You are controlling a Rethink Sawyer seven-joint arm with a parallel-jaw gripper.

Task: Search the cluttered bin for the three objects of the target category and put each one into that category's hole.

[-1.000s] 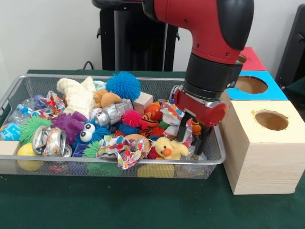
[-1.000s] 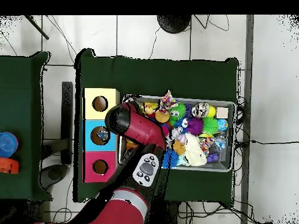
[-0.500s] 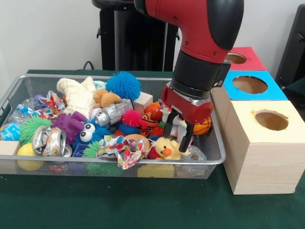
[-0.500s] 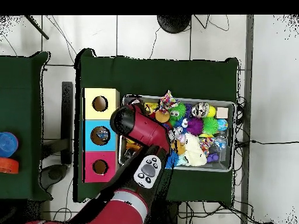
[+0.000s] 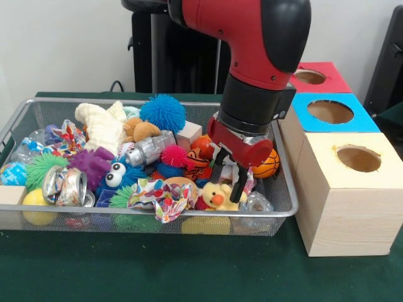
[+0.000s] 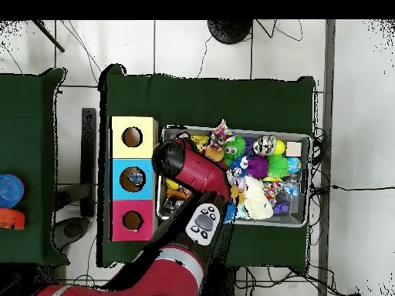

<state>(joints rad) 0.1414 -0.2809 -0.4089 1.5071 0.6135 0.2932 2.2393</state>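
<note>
The wire-mesh bin (image 5: 94, 214) is full of toys. My gripper (image 5: 228, 181) hangs open and empty low over the bin's right part, just above a yellow duck (image 5: 217, 196). One crumpled see-through bottle (image 5: 255, 202) lies in the bin's front right corner, just right of the gripper. Another see-through bottle with a blue-white label (image 5: 26, 148) lies at the bin's far left end. I see no third bottle among the clutter. In the overhead view the red arm (image 6: 189, 166) hides the gripper.
Three boxes with round holes stand right of the bin: yellow-topped (image 5: 352, 189), blue (image 5: 330, 113), red (image 5: 315, 77). Crushed cans (image 5: 65, 184), patterned paper wads (image 5: 160, 195), an orange ball (image 5: 267, 167), spiky balls and plush toys crowd the bin.
The arm has moved left in the front view, from the bin's right edge toward the duck, uncovering the clear bottle in the corner. The gripper stays open.
</note>
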